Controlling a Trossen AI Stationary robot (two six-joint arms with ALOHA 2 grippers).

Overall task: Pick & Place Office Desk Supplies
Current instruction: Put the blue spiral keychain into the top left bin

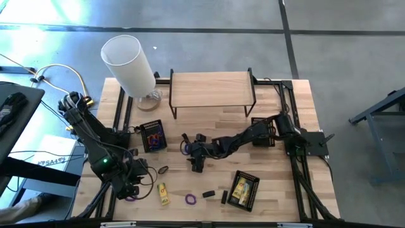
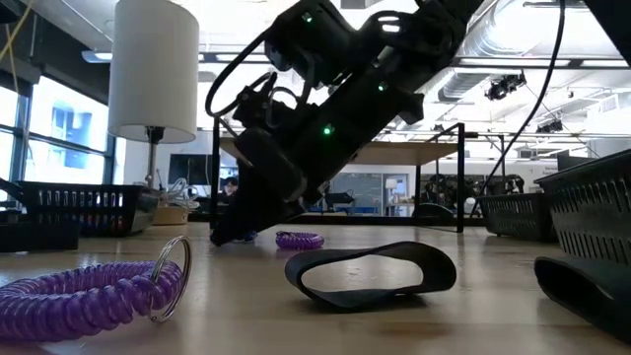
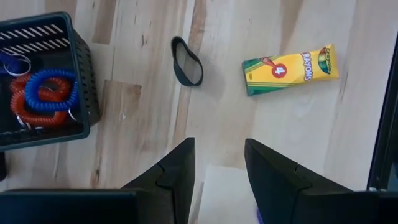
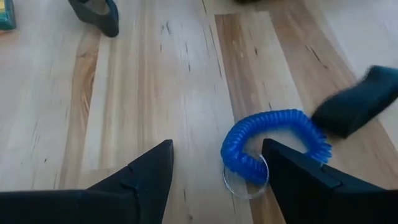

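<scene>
A: Status of right gripper (image 4: 214, 171)?

B: Low over mid-table, fingers spread wide and holding nothing. A blue coiled plastic band loop (image 4: 273, 140) with a clear ring lies on the wood touching the inside of one finger, not clamped. A small black block (image 4: 357, 102) lies just beside the coil.

A: Left gripper (image 3: 217, 168)?

B: Near-left part of the table, partly parted, nothing between the fingers. Ahead of it lie a dark flat band loop (image 3: 186, 61) and a yellow-and-green crayon box (image 3: 291, 70), apart from each other.

A: Trays?

B: The black square mesh tray (image 3: 84, 93) at left holds blue and red coiled loops (image 3: 45, 96). A second mesh tray (image 1: 253, 193) at near right holds yellow pieces.

A: Other loose items?

B: A purple coiled loop (image 1: 190, 199) and two small black pieces (image 1: 216, 195) lie at the near middle; another purple coil (image 2: 84, 294) lies by the left gripper.
</scene>
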